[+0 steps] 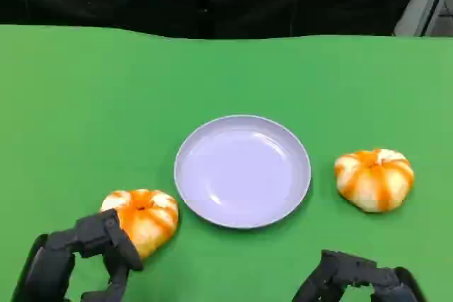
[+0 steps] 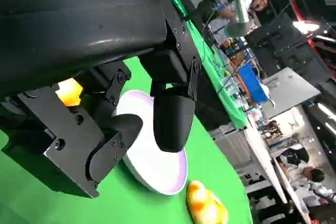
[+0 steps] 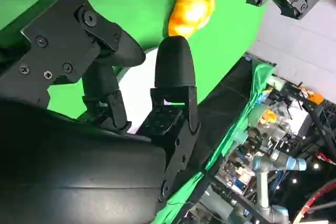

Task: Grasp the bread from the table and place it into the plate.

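Observation:
A pale lilac plate (image 1: 242, 172) sits mid-table. One orange-striped bread (image 1: 144, 217) lies left of it, and a second bread (image 1: 375, 178) lies to its right. My left hand (image 1: 83, 254) is at the left bread's near side, its fingers (image 2: 173, 114) nearly closed and a fingertip against the bun; a sliver of that bread (image 2: 68, 92) shows by the palm. My right hand (image 1: 354, 281) hovers low at the near edge, fingers (image 3: 176, 69) apart and holding nothing. The right wrist view looks across the plate (image 3: 139, 85) to the left bread (image 3: 191, 8).
The green table (image 1: 85, 104) runs back to a dark backdrop. The left wrist view shows the plate (image 2: 157, 174), the right bread (image 2: 207, 207) beyond it, and people and lab equipment past the table's edge.

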You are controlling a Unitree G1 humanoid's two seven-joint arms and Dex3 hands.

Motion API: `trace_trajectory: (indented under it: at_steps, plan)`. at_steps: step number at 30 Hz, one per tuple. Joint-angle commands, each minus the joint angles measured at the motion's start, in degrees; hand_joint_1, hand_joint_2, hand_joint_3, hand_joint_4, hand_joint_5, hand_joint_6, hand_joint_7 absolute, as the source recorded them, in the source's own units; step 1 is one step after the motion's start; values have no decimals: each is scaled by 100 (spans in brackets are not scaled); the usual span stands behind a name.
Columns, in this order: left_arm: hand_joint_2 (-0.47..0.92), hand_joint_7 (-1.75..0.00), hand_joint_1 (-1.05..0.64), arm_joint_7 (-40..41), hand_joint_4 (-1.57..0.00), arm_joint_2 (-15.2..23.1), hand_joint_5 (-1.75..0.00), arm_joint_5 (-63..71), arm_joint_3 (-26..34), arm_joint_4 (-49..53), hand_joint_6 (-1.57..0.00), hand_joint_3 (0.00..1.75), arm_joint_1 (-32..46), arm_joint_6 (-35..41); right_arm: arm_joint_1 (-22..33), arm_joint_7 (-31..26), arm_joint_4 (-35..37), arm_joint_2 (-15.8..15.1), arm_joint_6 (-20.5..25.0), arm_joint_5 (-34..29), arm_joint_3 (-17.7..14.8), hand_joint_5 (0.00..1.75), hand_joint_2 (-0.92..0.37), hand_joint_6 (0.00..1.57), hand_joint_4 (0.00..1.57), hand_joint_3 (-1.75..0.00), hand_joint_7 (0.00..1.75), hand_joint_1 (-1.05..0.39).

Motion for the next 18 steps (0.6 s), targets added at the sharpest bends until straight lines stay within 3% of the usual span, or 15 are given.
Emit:
trace_trajectory:
  at_steps: [1,18]
  plan:
    - [32,-139,4,-3,-94,76,-160,51,53,69,-89,141,-25,-111,23,12,-25,-27,-10,16,1,150,-31,85,79,-127,115,-1]
    - [32,-135,5,-42,-93,82,-158,22,34,67,-89,142,-14,-89,33,23,-51,-27,18,-12,12,148,-32,85,79,-126,115,-1]
